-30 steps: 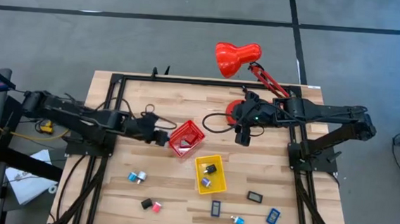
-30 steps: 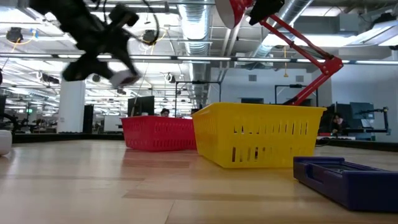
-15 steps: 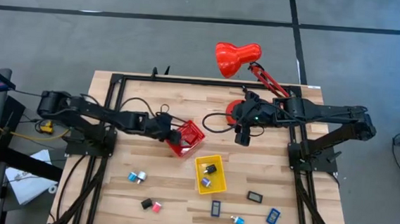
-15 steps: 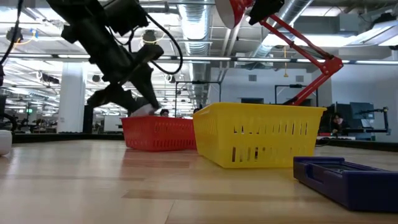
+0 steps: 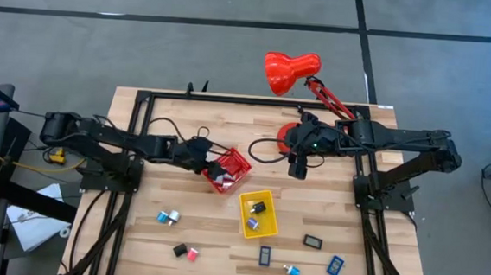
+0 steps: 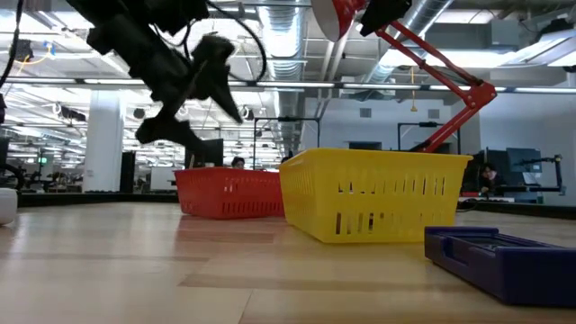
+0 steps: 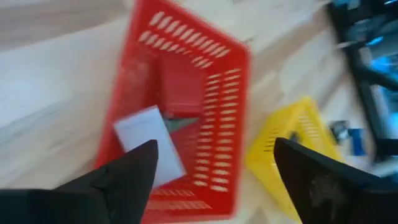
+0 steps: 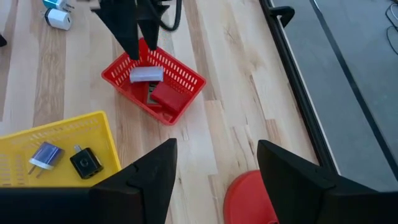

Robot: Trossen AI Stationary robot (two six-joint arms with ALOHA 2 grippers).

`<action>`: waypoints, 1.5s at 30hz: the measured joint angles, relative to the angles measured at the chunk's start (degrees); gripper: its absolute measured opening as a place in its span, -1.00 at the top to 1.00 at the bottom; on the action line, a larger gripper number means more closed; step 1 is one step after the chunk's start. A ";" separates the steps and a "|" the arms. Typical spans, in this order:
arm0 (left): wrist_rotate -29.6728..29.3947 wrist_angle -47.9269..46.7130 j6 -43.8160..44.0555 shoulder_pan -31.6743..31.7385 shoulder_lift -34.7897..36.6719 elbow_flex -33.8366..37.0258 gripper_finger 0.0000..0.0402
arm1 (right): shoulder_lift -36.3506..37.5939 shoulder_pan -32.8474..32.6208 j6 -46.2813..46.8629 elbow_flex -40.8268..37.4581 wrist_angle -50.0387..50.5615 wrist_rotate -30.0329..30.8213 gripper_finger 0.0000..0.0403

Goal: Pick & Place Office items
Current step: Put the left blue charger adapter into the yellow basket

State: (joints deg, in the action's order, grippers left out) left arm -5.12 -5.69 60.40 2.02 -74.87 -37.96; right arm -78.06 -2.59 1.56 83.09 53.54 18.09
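Note:
My left gripper [image 5: 205,162] hangs open just above the red tray [image 5: 233,161], its fingers empty [image 7: 214,149]. Inside that tray lie a white flat piece [image 7: 146,143] and a red piece [image 7: 180,93]; the white piece also shows under the fingers [image 8: 146,74]. My right gripper [image 5: 298,167] waits open over the table's far right, near the lamp base, holding nothing [image 8: 217,180]. The yellow tray [image 5: 265,228] holds a black piece [image 8: 86,162] and a blue-grey piece [image 8: 46,154]. Several small office items lie loose along the near edge, among them a blue-white one [image 5: 168,218] and a black and pink pair [image 5: 185,252].
A big red desk lamp [image 5: 289,71] stands at the far edge, with its round base [image 8: 252,199] close under my right gripper. A black frame [image 5: 257,101] runs around the tabletop. In the low view a dark blue flat piece [image 6: 504,256] lies nearest, in front of the yellow tray [image 6: 373,193].
My left gripper went toward the table's middle and dipped down to the red tray with the white piece. It has opened and let go, then risen a little. The white piece now lies in the red tray.

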 joint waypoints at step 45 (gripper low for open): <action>6.20 -40.21 38.95 -40.00 1.03 0.03 -0.17 | 0.00 0.00 1.47 0.00 -0.11 -0.02 -0.07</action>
State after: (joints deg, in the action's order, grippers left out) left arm 1.08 -45.90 99.35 -37.98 -73.84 -37.93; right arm -78.06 -2.59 3.03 83.09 53.43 18.06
